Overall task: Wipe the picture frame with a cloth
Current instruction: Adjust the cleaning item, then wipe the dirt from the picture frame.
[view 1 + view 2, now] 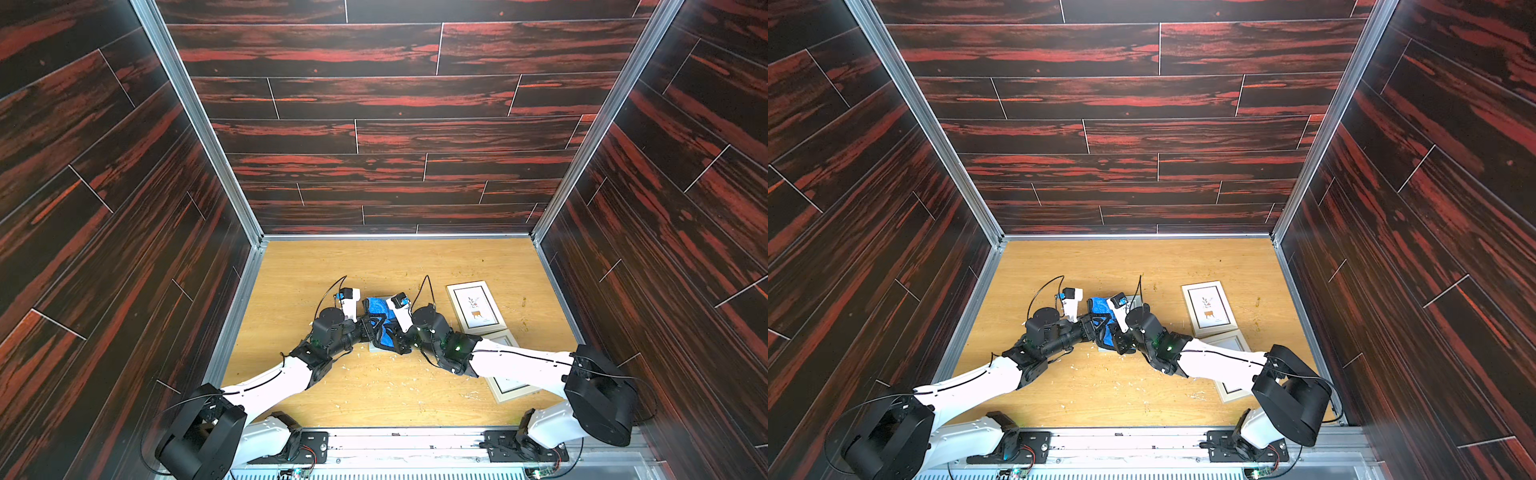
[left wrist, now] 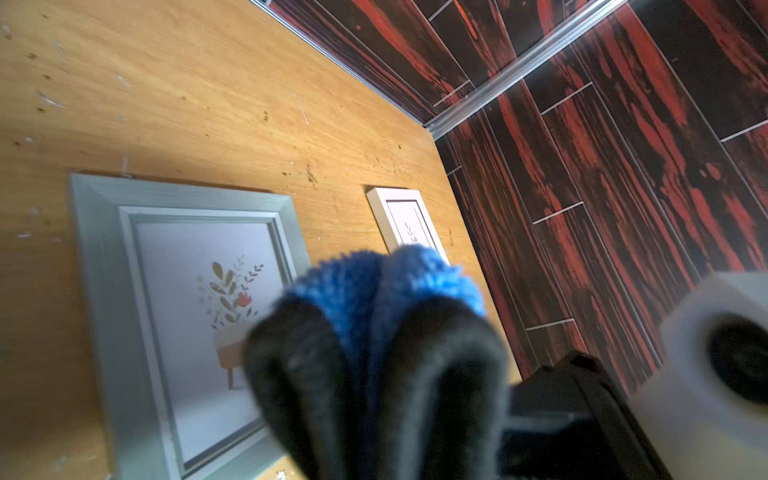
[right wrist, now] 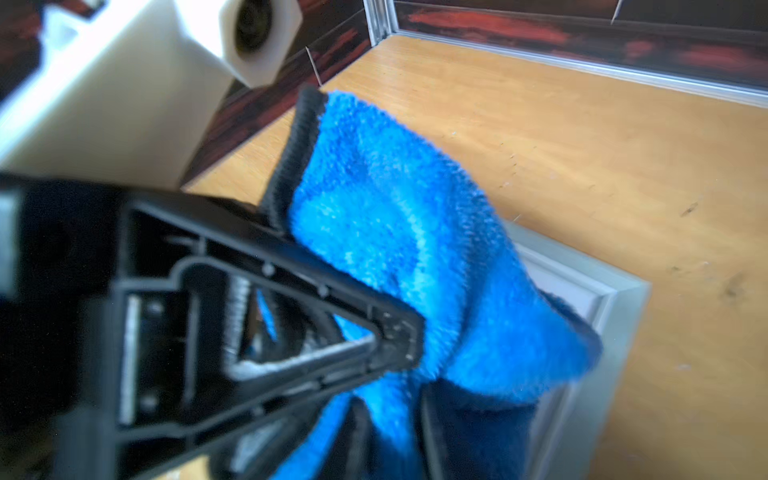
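Both arms meet over the middle of the table (image 1: 374, 266), above the grey picture frame (image 2: 104, 291); the cloth (image 3: 415, 249) hangs bunched between them, lifted off the wood and held in the air above that frame; whether its lowest fold touches the frame I cannot tell. The left tool (image 2: 370, 320) is clenched on the cloth, blue pile squeezed between its dark fingers (image 2: 449, 353); the right tool (image 1: 395, 344) sits close against the same bundle, but I cannot tell if it grips or has let go. A white picture frame (image 1: 476, 307) lies to the far right, and a third frame (image 1: 505, 345) lies partly under the right arm. By my judgement the cloth is fetched and brought over the frame, while the wiping itself remains: spreading it on the glass and stroking across.
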